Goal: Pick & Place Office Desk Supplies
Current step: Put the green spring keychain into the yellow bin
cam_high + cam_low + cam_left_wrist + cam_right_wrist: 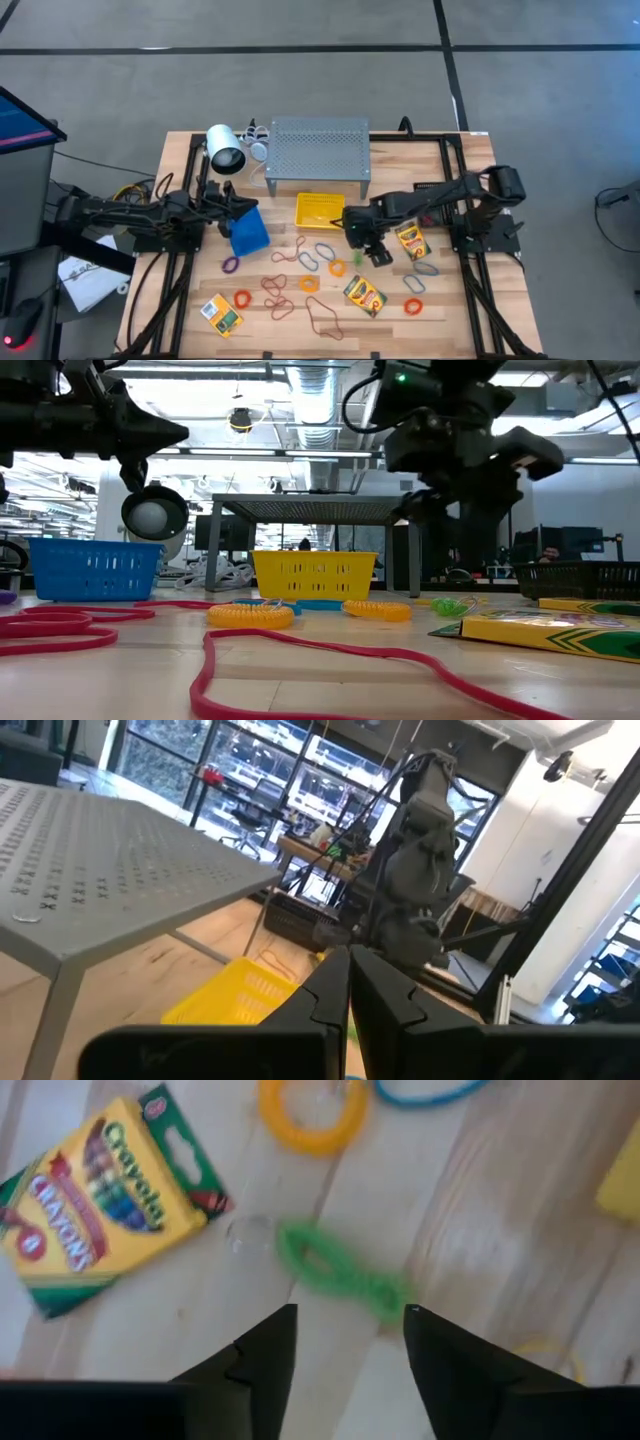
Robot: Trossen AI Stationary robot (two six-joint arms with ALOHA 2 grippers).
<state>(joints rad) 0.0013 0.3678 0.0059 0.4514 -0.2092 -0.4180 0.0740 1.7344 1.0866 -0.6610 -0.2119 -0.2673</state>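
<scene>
Band, green [340,1272], lies loose on the tabletop [200,1330] near a crayon box [95,1200] | right gripper [345,1345] above it, fingers wide, empty | likely light, floppy, pinch across its twisted middle | left gripper [348,1005] fingers closed, holding nothing visible, parked near blue bin | high view: band hidden under arm.

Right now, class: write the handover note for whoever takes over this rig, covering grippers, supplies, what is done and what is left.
Right gripper: open, above the green band, holding nothing.
Left gripper: shut, raised beside the blue bin.
Supplies: bands and three crayon boxes lie loose on the table.
Done: something red is in the black bin; the yellow bin looks empty.
Left: nearly everything.
</scene>
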